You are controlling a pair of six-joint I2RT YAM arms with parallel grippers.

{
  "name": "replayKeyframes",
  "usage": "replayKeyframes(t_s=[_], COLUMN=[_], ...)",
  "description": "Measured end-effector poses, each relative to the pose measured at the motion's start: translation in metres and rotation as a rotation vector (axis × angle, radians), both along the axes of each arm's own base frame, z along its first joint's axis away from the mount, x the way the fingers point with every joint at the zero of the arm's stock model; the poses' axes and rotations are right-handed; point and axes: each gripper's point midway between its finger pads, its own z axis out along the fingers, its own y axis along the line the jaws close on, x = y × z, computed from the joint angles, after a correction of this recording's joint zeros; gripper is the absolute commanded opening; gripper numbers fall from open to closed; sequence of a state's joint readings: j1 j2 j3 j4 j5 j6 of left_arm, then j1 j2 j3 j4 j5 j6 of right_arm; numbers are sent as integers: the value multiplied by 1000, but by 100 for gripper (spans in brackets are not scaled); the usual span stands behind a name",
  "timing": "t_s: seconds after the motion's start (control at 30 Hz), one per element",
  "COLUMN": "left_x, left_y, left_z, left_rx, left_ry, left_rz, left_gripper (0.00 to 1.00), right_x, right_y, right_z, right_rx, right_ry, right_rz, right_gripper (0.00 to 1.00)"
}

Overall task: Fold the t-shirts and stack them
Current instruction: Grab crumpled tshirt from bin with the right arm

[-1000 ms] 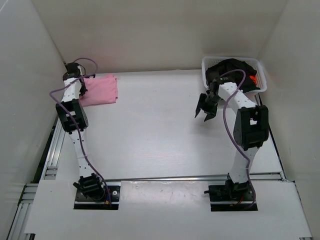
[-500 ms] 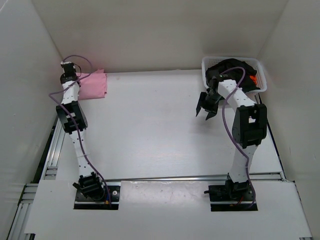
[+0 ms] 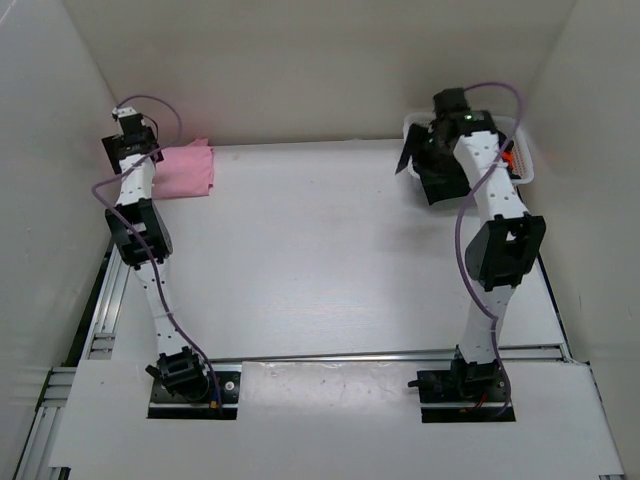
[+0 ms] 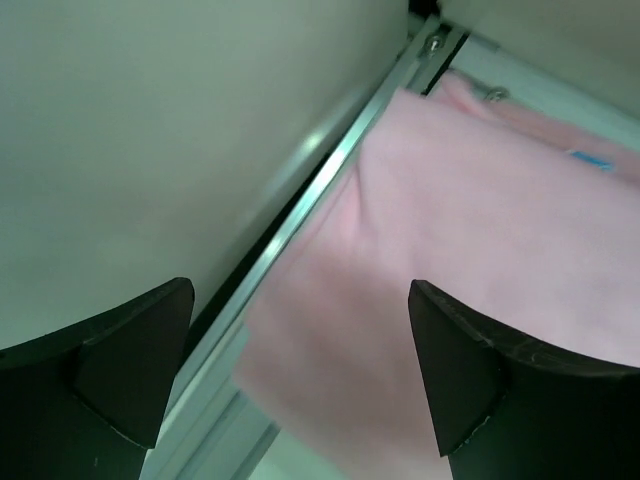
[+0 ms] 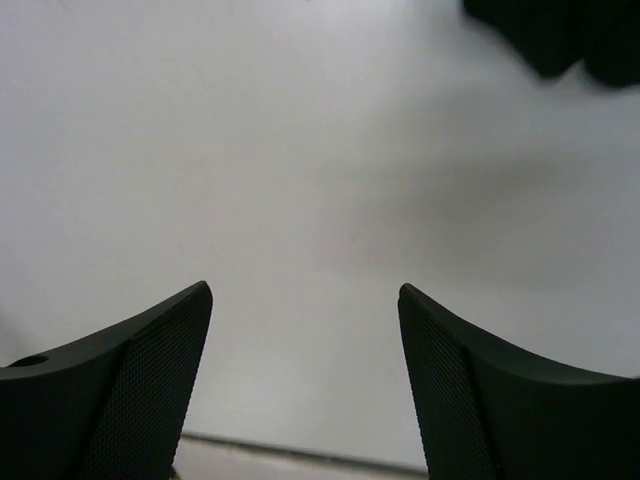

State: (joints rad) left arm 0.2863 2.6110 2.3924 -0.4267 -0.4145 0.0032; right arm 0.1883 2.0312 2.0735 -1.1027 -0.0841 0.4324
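The pink shirt (image 3: 188, 170) lies folded in the far left corner of the table (image 3: 320, 250), its edge running along the metal rail (image 4: 300, 215) at the foot of the side wall (image 4: 150, 120). That corner looks like the chosen stacking spot: out of the way, so the middle of the table is left free for folding. The left gripper (image 4: 300, 365) hangs just above the shirt's wall-side edge with its jaws wide apart and nothing between them. The cloth lies flat by its own weight, so the first shirt seems done.

The right gripper (image 3: 422, 172) is held high at the near left corner of the basket (image 3: 521, 168), which sits in the far right corner. Its jaws are also spread and empty — the wrist view shows only a bare white surface between them, with a dark patch at the upper right that is probably the black shirt (image 5: 560, 35). A sliver of the orange shirt (image 3: 508, 157) shows in the basket beside the arm. The open, raised pose suits a reach down into the basket for the next shirt — likely the black one, if it lies on top. Two shirts remain to fold.
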Motion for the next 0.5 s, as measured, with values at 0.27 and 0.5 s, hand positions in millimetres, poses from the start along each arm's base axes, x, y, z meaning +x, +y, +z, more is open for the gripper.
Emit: replayKeyframes(t_s=[0.27,0.5], left_x=[-26,-72], left_y=[-77,-151], left_z=[152,225], left_rx=[25,6], left_ry=[-177,-282], left_rz=[-128,-286], left_gripper=[100,100], right_x=[100,162], right_y=[-118,-183], right_z=[42,-56], right_rx=[-71,-165], right_ry=[-316,-280], right_rz=[-350,-556], right_gripper=[82,82])
